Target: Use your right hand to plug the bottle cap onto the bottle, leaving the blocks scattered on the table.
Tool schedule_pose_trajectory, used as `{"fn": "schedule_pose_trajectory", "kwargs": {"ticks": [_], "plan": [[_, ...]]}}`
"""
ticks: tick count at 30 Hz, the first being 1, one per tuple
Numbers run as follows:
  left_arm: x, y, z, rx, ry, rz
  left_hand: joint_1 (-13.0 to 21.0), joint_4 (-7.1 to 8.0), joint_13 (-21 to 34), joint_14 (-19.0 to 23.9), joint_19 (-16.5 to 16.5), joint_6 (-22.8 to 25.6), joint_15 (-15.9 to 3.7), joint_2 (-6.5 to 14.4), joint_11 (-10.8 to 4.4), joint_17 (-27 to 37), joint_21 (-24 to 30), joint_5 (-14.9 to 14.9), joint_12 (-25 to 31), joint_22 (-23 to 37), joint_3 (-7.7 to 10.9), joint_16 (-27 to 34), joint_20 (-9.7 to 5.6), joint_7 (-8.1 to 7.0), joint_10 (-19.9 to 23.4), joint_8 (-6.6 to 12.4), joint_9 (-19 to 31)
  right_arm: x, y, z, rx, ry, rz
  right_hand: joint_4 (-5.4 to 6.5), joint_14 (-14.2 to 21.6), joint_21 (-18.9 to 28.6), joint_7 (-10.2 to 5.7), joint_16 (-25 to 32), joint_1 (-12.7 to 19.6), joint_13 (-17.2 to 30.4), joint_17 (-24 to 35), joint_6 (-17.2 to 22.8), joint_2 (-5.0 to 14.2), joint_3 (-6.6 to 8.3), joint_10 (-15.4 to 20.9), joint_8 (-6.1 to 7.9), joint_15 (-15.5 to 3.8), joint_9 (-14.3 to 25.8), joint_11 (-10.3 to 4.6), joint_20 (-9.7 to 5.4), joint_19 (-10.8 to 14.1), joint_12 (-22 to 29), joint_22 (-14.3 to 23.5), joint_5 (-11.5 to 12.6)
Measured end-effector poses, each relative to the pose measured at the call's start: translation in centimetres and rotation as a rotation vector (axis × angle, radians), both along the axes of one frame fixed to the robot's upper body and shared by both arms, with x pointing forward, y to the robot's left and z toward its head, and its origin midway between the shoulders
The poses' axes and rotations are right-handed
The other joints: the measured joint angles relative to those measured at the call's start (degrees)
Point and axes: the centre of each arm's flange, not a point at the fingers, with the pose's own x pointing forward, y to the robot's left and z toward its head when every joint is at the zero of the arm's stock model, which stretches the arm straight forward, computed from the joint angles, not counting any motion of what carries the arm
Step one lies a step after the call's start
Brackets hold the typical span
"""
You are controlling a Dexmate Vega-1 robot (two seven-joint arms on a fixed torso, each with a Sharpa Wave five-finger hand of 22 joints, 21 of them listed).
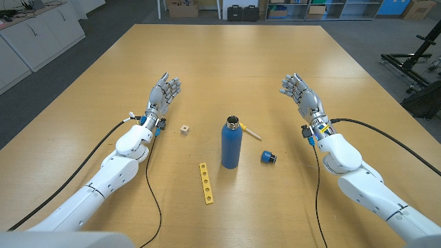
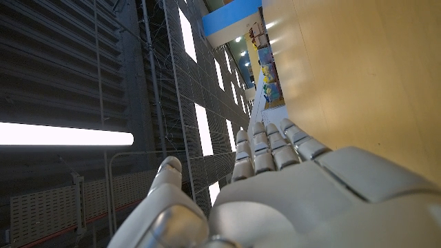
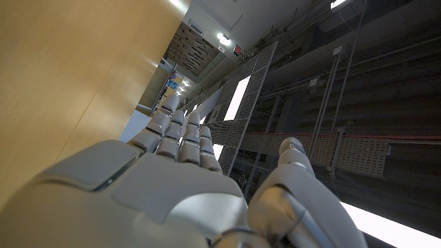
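Wide wooden table [image 1: 227,69] under the head camera, grey carpet around it, white cabinets off to one side and storage boxes along the far wall. Dead centre stands the blue bottle [image 1: 231,144], upright, its mouth uncapped. Just beside its shoulder on the robot's right lies a small wooden peg [image 1: 251,131], one end near the bottle's neck. Nearer the robot on that same side, apart from the bottle, sits the blue bottle cap [image 1: 268,158], tipped on its side on the table. On the other side, a little wooden cube [image 1: 185,129] rests between the bottle and the left arm, and a yellow strip with holes [image 1: 205,183] lies flat in front of the bottle, closer to the robot.

Left hand [image 1: 162,96] is out on the robot's left, holding nothing, fingers [image 2: 265,148] stretched forward side by side, thumb set apart, as the left wrist view shows. Right hand [image 1: 301,94] mirrors it on the robot's right, well away from the cap, nothing in its grasp, fingers [image 3: 180,134] extended together and gently curved, thumb standing off.
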Motion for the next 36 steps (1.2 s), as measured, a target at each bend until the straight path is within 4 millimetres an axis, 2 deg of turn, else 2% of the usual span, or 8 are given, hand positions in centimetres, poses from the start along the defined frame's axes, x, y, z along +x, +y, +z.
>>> {"fn": "schedule_pose_trajectory", "kwargs": {"ticks": [7, 17, 27, 31, 36], "plan": [[-0.1, 0.4, 0.4, -0.006, -0.021, -0.016, 0.01, 0.0, -0.04, 0.0, -0.91, 0.0, 0.0, 0.44, 0.0, 0.0, -0.44, 0.0, 0.0, 0.0, 0.0, 0.0, -0.12, 0.0, 0.0, 0.0, 0.29, -1.9, 0.3, -0.1, -0.036, -0.017, -0.033, -0.73, -0.22, -0.01, -0.1, 0.0, 0.97, -0.02, -0.19, 0.91, 0.52, 0.22, 0.4, 0.0, 0.22, 0.0, -0.4, 0.29, 0.33, 0.0, 0.13, 0.0], [-0.5, 0.7, 1.0, 0.001, -0.046, -0.016, 0.01, 0.0, -0.28, -0.33, -1.45, 0.31, 0.32, 0.44, 0.0, -0.01, -0.65, 0.0, 0.0, 0.0, 0.0, -0.43, -0.18, -0.31, 0.0, 0.0, 0.28, -4.5, 0.3, -1.0, -0.077, -0.025, -0.085, -1.84, -0.07, -0.51, -0.8, 0.0, 3.5, -0.28, -0.29, 3.28, 1.54, 1.33, 2.76, 0.95, 0.07, 0.27, -0.71, 0.5, 0.54, 1.0, 0.13, -0.3], [-0.5, 0.3, 1.1, 0.013, -0.042, -0.03, 0.01, 0.0, -0.27, -0.32, -1.45, 0.62, 0.31, 0.44, 0.0, -0.01, -0.65, 0.0, 0.0, -0.01, 0.0, -0.43, -0.18, -0.6, 0.0, 0.0, 0.28, -6.8, 0.4, -2.0, -0.126, -0.015, -0.129, -2.72, 0.22, -1.33, -1.86, 0.0, 5.99, -0.54, -0.54, 4.49, 2.33, 2.22, 3.06, 0.95, 0.22, 0.26, -2.91, 1.24, -0.01, 1.0, 0.12, -0.3], [-0.5, 0.3, 1.2, 0.014, -0.04, -0.033, 0.31, 0.0, -0.27, -0.33, -1.45, 0.62, 0.31, 0.74, -0.02, 0.0, -0.65, 0.0, 0.0, -0.01, 0.0, -0.89, -0.18, -0.6, 0.02, 0.0, 0.28, -7.7, 0.5, -2.3, -0.136, -0.013, -0.14, -3.09, 0.22, -2.09, -3.69, 0.0, 7.47, -0.54, -0.8, 5.45, 2.49, 2.59, 3.27, 0.95, 0.22, 0.26, -4.77, 1.85, -0.62, 1.0, 0.12, -0.75], [-0.6, 0.1, 1.3, 0.015, -0.041, -0.037, 0.31, 0.0, -0.27, -0.33, -1.45, 0.86, 0.31, 0.74, -0.21, -0.01, -0.65, 0.0, 0.0, -0.01, 0.0, -0.89, -0.18, -0.84, 0.2, 0.0, 0.28, -8.7, 0.7, -2.8, -0.18, -0.017, -0.184, -3.33, 0.21, -2.73, -5.98, -0.23, 8.3, -0.81, -0.8, 7.13, 2.26, 2.83, 3.99, 1.33, 0.21, 0.26, -5.86, 2.34, -1.12, 1.21, 0.12, -0.76]]}}
